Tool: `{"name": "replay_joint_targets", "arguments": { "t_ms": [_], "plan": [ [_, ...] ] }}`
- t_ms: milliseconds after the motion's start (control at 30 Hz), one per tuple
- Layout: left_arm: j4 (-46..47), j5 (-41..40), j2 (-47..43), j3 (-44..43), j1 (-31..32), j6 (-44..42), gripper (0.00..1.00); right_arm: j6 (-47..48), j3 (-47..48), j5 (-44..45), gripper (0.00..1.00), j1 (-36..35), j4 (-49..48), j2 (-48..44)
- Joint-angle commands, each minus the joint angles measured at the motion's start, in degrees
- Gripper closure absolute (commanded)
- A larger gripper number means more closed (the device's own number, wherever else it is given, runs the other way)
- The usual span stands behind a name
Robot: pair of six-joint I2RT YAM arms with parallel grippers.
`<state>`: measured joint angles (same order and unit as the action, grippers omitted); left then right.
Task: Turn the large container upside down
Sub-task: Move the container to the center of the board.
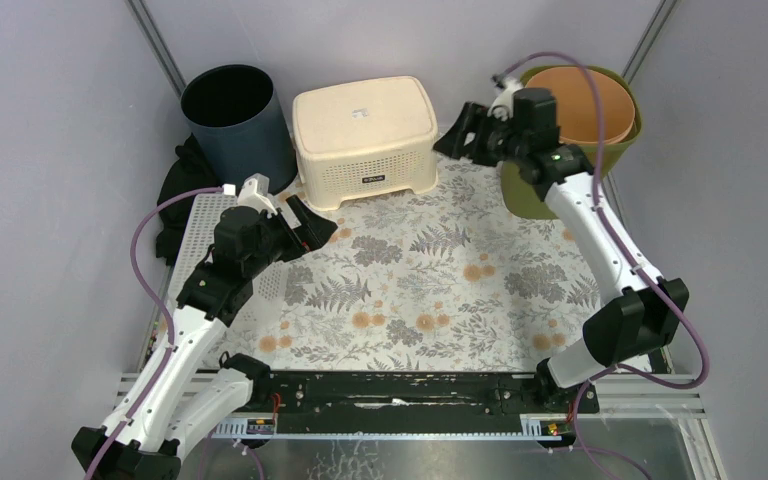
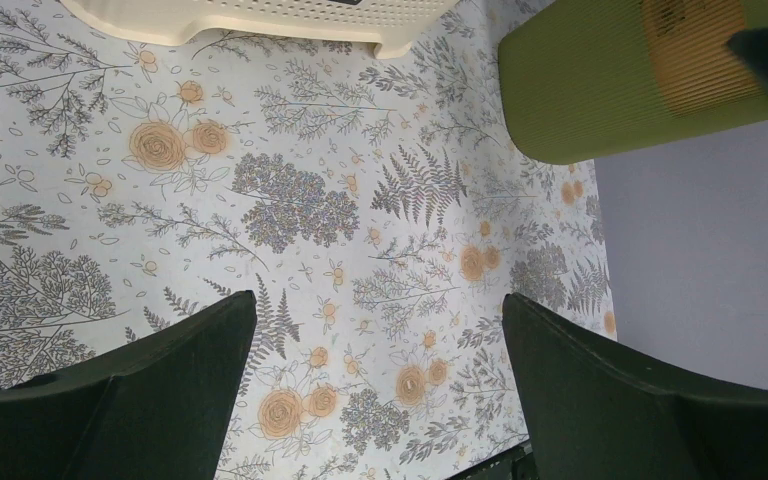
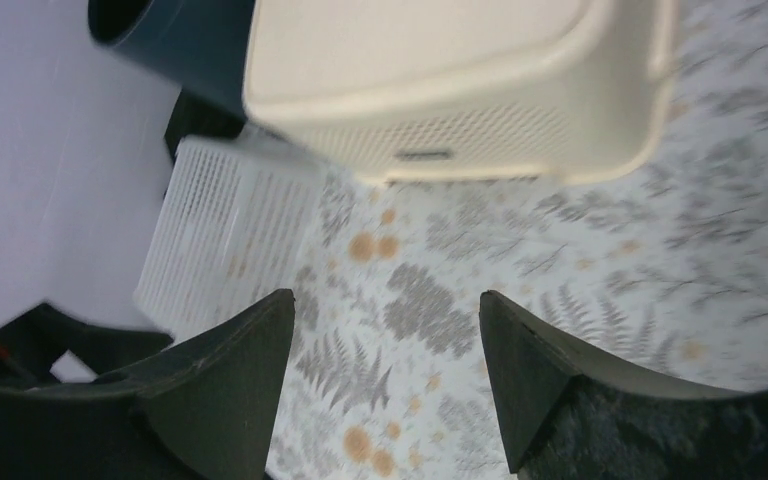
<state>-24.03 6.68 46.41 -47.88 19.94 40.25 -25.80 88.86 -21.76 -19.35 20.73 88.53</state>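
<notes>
The large cream plastic container stands at the back middle of the floral mat with its closed flat side up and its rim down; it also shows in the left wrist view and the right wrist view. My left gripper is open and empty, just left of and in front of its near left corner; the left wrist view shows only mat between the fingers. My right gripper is open and empty, raised beside its right end; the right wrist view shows only mat between the fingers.
A dark blue bin stands upright at the back left. A green bin with an orange one nested inside stands at the back right, behind the right arm. A white perforated tray lies along the left edge.
</notes>
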Motion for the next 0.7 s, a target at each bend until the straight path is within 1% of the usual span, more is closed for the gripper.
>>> {"name": "replay_joint_targets", "arguments": {
  "t_ms": [0, 100, 200, 400, 533, 667],
  "plan": [
    [1.11, 1.01, -0.02, -0.56, 0.39, -1.44, 0.0, 4.68, 7.66, 6.67, 0.25, 5.89, 5.93, -2.26],
    [1.09, 0.83, -0.07, -0.41, 0.36, -1.58, 0.0, 5.68, 10.38, 12.45, 0.25, 8.26, 7.26, -2.29],
    [1.01, 1.05, 0.2, -0.55, 0.36, -1.82, 0.0, 6.58, 11.61, 17.26, 0.23, 9.9, 6.53, -2.46],
    [0.65, 1.18, 0.04, -0.51, 0.36, -1.98, 0.0, 10.79, 16.12, 25.8, 0.23, 11.9, 7.19, 0.93],
    [0.58, 1.41, -0.07, -0.29, 0.36, -1.93, 0.0, 12.41, 18.33, 29.59, 0.23, 13.71, 6.77, 3.77],
    [0.52, 1.43, 0.12, -0.2, 0.36, -1.93, 0.0, 14.27, 21.7, 31.31, 0.23, 13.9, 7.81, 7.74]
  ]
}}
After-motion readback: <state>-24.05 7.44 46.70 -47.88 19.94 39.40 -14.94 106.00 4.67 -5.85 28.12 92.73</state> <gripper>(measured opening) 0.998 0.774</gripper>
